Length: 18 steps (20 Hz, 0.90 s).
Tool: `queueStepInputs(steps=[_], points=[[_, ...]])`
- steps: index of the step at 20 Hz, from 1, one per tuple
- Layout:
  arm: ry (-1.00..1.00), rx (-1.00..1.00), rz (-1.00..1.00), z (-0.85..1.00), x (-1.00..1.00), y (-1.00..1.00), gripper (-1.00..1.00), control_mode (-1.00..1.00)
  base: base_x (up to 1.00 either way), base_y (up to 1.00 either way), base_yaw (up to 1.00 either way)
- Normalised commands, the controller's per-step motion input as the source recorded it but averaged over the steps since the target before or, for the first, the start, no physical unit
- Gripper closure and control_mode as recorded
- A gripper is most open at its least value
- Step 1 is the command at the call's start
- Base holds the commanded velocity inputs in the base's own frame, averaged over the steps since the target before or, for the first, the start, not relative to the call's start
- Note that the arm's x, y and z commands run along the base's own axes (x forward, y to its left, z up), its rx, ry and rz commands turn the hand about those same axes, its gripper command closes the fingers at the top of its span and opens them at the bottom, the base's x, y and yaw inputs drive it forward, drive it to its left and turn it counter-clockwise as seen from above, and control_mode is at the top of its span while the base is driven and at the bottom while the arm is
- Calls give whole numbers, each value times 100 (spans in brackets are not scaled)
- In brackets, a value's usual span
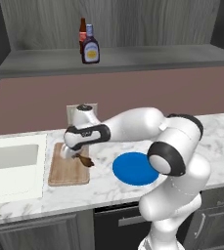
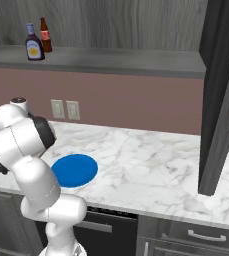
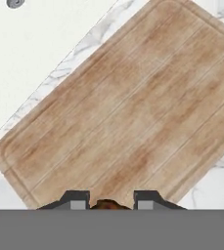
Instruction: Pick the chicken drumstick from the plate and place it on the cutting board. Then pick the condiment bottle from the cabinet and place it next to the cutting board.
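Arm reaches left, hand [image 1: 77, 157] gripping chicken drumstick [image 1: 86, 161] above cutting board [image 1: 67, 173].

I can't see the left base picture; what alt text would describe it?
A white robot arm holds a drumstick in its gripper over a cutting board, beside an empty blue plate. Two bottles stand on the shelf behind.

From the left base view I see the cutting board [image 1: 68, 172] on the counter [image 1: 108, 188], between the sink [image 1: 11, 166] to its left and the plate [image 1: 133, 169] to its right. Behind and above, the condiment bottle [image 1: 90, 45] stands on the cabinet [image 1: 133, 58], a slimmer bottle [image 1: 82, 30] just behind it.
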Motion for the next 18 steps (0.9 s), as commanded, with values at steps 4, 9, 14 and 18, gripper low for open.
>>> queueStepInputs(steps=[4,9,14,18], points=[[-5,0,0,-22,5,18,100,-100,0,0,0],[-5,0,0,-20,2,18,100,-100,0,0,0],[-6,0,0,-19,3,18,100,-100,0,0,0],[-5,0,0,-17,3,20,100,-100,0,0,0]])
